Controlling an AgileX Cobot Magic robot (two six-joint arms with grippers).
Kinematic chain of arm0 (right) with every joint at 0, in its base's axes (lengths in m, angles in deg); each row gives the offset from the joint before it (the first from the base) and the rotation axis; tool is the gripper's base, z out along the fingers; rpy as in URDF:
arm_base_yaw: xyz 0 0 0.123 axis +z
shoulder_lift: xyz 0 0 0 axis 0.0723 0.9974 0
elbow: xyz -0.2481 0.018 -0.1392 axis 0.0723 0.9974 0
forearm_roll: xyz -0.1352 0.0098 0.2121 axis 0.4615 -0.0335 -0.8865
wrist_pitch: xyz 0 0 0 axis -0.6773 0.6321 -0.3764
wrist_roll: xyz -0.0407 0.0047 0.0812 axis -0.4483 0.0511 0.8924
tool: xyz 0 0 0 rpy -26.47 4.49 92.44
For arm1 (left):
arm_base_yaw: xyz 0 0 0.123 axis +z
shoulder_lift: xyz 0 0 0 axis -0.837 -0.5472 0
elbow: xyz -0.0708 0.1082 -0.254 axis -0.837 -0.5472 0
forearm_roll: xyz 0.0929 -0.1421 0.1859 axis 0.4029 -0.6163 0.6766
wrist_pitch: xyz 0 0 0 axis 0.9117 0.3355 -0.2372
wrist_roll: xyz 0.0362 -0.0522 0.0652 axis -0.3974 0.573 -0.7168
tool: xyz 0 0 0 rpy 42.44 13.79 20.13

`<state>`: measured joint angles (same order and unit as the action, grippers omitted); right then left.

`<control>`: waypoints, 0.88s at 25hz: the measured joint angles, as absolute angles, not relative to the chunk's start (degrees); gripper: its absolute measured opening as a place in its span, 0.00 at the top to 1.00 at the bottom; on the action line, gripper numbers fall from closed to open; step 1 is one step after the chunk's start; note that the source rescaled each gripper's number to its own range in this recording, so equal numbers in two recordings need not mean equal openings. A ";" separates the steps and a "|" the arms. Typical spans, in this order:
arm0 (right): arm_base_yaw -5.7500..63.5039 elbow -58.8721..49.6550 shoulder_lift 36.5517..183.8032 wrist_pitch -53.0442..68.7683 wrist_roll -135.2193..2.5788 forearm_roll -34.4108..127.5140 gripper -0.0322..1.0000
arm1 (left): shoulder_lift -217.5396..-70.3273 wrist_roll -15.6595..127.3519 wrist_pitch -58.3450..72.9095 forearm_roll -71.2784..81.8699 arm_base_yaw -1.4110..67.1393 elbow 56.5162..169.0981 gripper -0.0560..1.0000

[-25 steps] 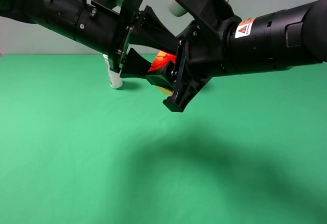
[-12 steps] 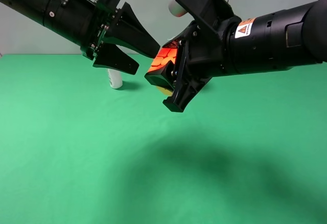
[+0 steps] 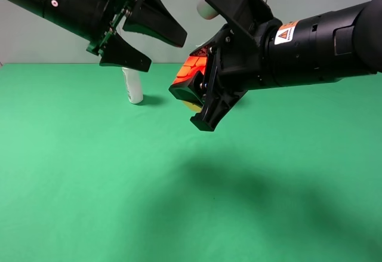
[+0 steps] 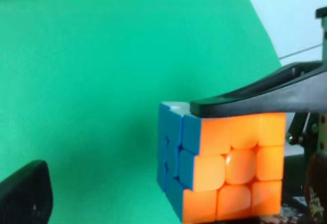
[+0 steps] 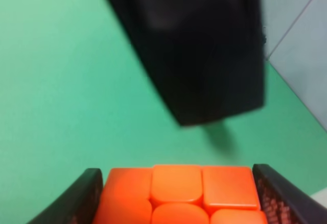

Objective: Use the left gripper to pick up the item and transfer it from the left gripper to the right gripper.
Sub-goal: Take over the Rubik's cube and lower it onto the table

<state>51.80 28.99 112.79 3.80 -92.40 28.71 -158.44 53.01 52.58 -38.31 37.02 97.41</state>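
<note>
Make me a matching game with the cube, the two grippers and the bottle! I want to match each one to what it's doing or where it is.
Things:
1. cube
2. left gripper
3. right gripper
4. bottle

What fits:
A. standing on the green table
B. wide open, holding nothing
C. clamped shut on something
D. orange on one side, held up in the air

Right pairs: 1-D, 2-B, 3-C, 4-A
</note>
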 joint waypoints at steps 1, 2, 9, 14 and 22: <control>51.80 28.99 112.79 3.80 -92.40 28.71 0.96 | -157.90 53.01 52.41 -37.79 37.02 97.41 0.01; 51.80 28.99 112.79 3.80 -92.40 28.67 0.96 | -157.20 53.12 52.11 -37.19 37.02 97.41 0.01; 51.80 28.99 112.79 3.86 -92.40 28.67 0.96 | -151.07 61.20 51.89 -25.65 37.02 97.41 0.01; 51.80 28.99 112.79 3.97 -92.40 28.61 0.96 | -145.55 70.82 54.06 -12.18 37.02 97.41 0.01; 51.80 28.99 112.79 3.97 -92.40 28.55 0.96 | -133.97 83.88 57.50 6.28 37.02 95.67 0.01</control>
